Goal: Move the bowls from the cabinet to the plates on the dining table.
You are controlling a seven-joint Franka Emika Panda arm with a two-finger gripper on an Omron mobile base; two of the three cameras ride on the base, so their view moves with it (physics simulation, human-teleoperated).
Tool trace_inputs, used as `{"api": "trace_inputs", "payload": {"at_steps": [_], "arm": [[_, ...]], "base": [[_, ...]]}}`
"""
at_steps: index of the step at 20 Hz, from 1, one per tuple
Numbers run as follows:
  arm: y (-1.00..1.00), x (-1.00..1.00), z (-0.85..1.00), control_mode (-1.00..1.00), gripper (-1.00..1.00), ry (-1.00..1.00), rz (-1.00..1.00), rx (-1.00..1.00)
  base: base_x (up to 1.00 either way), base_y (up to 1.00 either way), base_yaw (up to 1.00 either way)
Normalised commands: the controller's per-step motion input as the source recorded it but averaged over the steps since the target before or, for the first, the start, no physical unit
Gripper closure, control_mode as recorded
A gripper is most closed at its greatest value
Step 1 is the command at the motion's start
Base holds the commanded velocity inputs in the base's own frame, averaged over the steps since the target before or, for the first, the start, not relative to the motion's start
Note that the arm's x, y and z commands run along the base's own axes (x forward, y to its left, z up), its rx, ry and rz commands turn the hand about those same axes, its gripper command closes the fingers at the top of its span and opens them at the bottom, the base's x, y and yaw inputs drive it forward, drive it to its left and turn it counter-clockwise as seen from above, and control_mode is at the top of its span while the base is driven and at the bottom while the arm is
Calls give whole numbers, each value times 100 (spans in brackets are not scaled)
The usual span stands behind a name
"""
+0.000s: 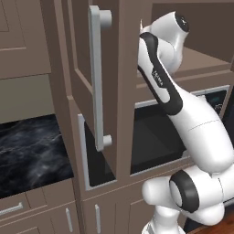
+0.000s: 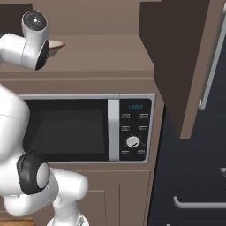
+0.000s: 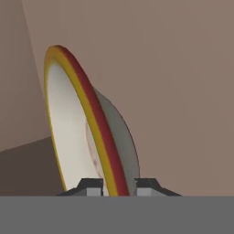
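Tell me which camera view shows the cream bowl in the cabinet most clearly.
The hand view: the cream bowl stands large there, its yellow-red rim between the two fingers. The right base view shows a small part of it behind the arm. In the left base view the arm blocks it.

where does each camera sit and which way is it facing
Left base view: behind the arm's left, facing the tall brown wooden cabinet with its grey bar handle; white arm at right.
Right base view: behind its right, facing the grey microwave; arm at left.
Hand view: on the hand, shut on the cream bowl's rim.
Both base views share the arm and the microwave.
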Motion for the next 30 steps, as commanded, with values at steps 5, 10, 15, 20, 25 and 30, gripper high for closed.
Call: {"api": "trace_inputs", "payload": {"at_steps": [5,10,15,20,25,30], "arm": [[-12,-36,29,-100,100,-1,0,6],[-35,-55,38,-100,100,0,0,8],[-40,-62,31,-100,100,0,0,7],[-32,-62,23,-100,100,1,0,6],[-17,-62,17,-100,100,0,0,2],[-7,-62,5,-100,100,-2,0,-1]], "base": [[0,0,0],[0,0,0],[0,0,0],[0,0,0],[0,0,0],[0,0,0]]}}
